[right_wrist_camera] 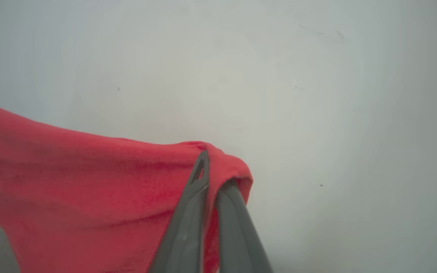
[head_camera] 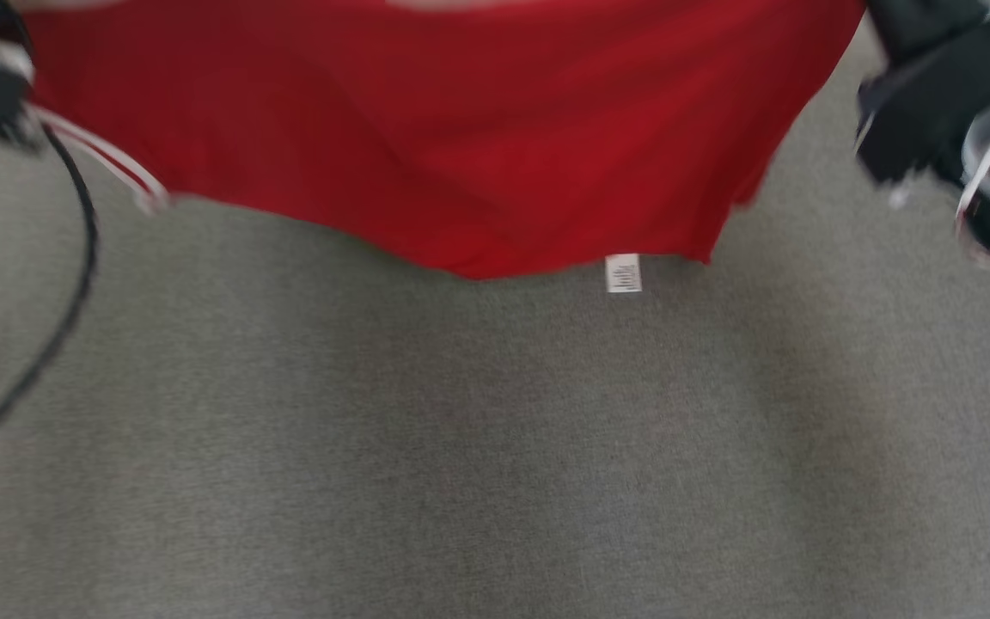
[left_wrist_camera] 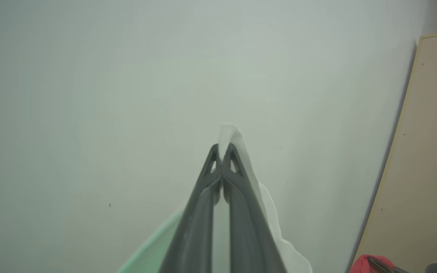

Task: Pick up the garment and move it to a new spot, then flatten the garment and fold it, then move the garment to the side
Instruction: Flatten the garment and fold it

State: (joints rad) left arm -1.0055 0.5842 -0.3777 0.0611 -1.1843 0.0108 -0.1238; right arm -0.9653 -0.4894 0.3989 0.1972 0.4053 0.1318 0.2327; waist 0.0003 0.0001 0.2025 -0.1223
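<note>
Grey carpet (head_camera: 495, 447) lies under the red garment (head_camera: 461, 129), hanging in the air with the right jaws squeezed tight on red cloth and the left jaws squeezed on only a thin white edge (left_wrist_camera: 229, 133), which could slip out.

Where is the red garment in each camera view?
Head view: red garment spans the top, above grey carpet.
Left wrist view: small red patch at bottom right, likely it; the left end effector pinches pale cloth, perhaps its trim.
Right wrist view: lower left, corner clamped in the right end effector.
Shared landmark: the pale wall behind both wrist views.
</note>
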